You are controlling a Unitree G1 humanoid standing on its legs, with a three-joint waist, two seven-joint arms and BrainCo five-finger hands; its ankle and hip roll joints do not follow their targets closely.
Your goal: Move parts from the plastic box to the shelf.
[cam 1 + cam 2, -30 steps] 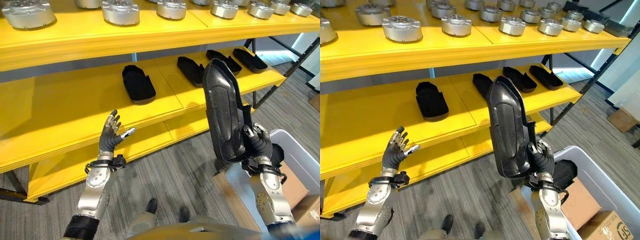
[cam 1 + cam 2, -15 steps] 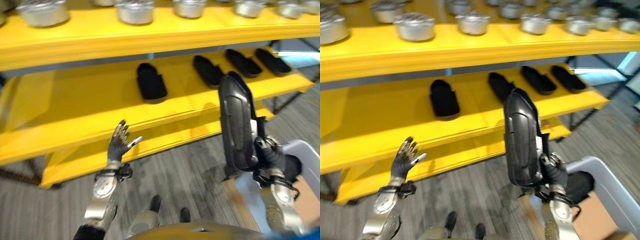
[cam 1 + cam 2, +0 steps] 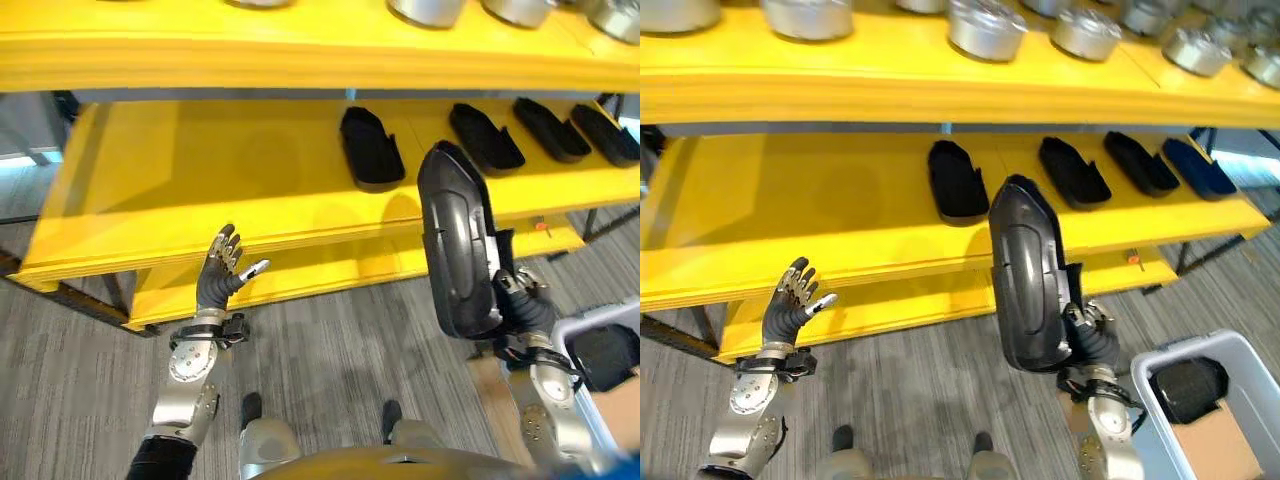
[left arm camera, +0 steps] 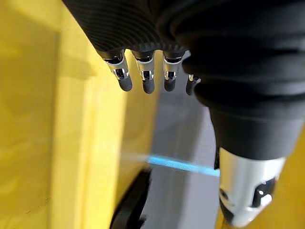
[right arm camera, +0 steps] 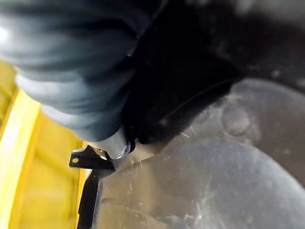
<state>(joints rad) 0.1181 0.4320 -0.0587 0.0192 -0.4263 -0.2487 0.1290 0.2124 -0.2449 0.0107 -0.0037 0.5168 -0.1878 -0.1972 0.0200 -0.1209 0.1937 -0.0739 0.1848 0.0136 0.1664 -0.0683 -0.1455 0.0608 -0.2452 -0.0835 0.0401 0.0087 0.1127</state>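
Note:
A long black shell part (image 3: pixel 455 240) stands upright in front of the yellow shelf (image 3: pixel 200 170), and my right hand (image 3: pixel 520 305) is shut on its lower edge. The right wrist view shows the part's grey-black surface (image 5: pixel 214 167) close to the hand. My left hand (image 3: pixel 222 275) is raised with straight fingers (image 4: pixel 143 81) before the shelf's front edge, holding nothing. The grey plastic box (image 3: pixel 1200 343) stands on the floor at the lower right with another black part (image 3: pixel 1188 385) in it.
Several black shell parts (image 3: pixel 370 150) lie in a row on the middle shelf's right half; its left half is bare. Silver round metal parts (image 3: pixel 985 25) line the top shelf. A cardboard piece (image 3: pixel 1215 440) lies in the box.
The whole picture has shifted because the camera moved. My right hand still holds the part upright, and my left hand stays raised and open.

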